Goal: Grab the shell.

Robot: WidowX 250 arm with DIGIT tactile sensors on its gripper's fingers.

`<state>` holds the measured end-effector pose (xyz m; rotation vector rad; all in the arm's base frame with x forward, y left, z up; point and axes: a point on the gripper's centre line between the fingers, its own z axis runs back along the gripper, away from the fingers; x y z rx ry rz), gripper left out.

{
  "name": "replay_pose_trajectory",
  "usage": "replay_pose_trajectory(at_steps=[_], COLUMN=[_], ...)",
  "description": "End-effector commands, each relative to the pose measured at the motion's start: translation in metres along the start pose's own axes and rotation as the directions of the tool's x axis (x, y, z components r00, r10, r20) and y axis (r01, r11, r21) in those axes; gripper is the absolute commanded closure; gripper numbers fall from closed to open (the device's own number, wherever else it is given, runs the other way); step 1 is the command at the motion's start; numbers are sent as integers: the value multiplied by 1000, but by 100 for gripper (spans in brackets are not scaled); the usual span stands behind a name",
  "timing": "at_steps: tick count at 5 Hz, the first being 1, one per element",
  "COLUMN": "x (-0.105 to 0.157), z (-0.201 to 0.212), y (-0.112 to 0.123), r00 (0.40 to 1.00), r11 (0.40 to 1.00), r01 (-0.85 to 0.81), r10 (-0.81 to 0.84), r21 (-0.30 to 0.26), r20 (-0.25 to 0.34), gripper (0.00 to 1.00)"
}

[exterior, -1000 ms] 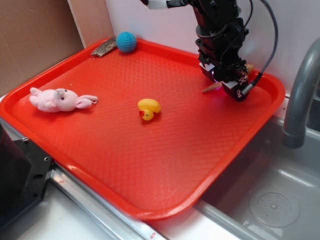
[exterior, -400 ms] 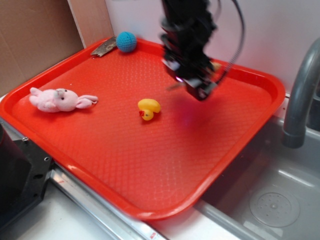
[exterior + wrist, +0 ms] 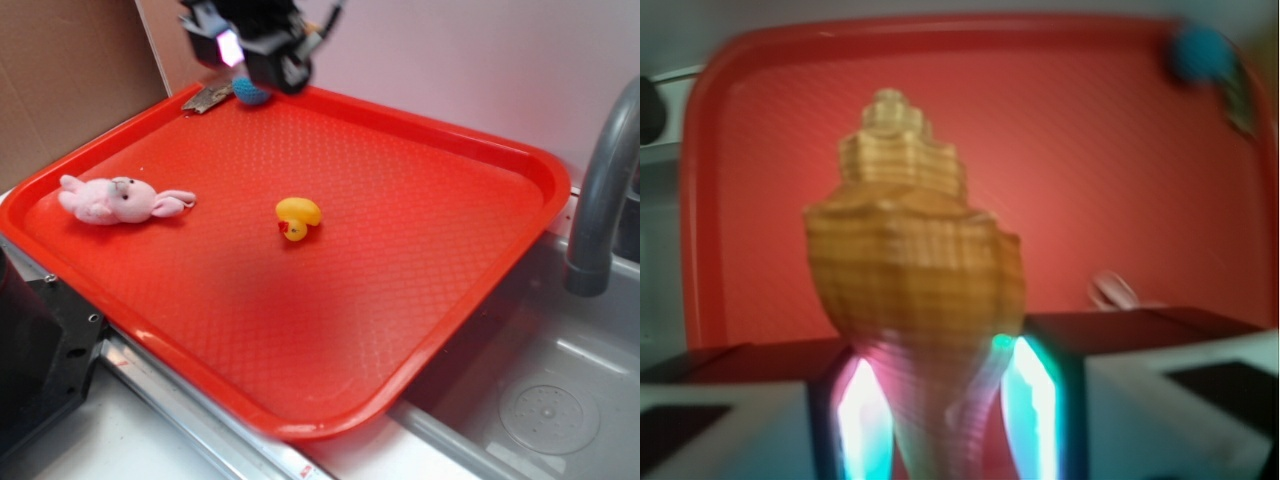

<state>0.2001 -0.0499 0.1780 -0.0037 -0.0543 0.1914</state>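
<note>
The gripper (image 3: 262, 52) hangs raised over the red tray's (image 3: 420, 130) far-left corner, near the blue ball (image 3: 247, 92), jaws clamped on the spiral conch shell (image 3: 915, 290), spire pointing outward.

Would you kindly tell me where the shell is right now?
The wrist view shows the shell clamped in the pincer, raised over the tray's far-left corner near the blue ball.

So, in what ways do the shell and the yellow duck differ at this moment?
The shell is tan-brown and ridged; the yellow duck is smooth and bright yellow. The shell is clamped in the gripper, lifted above the red tray, while the duck lies free on the tray's floor. Both are small enough for one grasp.
</note>
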Motion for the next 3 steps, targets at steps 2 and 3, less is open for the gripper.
replay_pose_trajectory(at_steps=[2,3], x=[-19,-13], z=[78,70], y=[37,38], r00=[988,990], r11=[992,993], r01=[-126,-115], r10=[127,113], r21=[-12,25], r20=[91,89], gripper=[100,100])
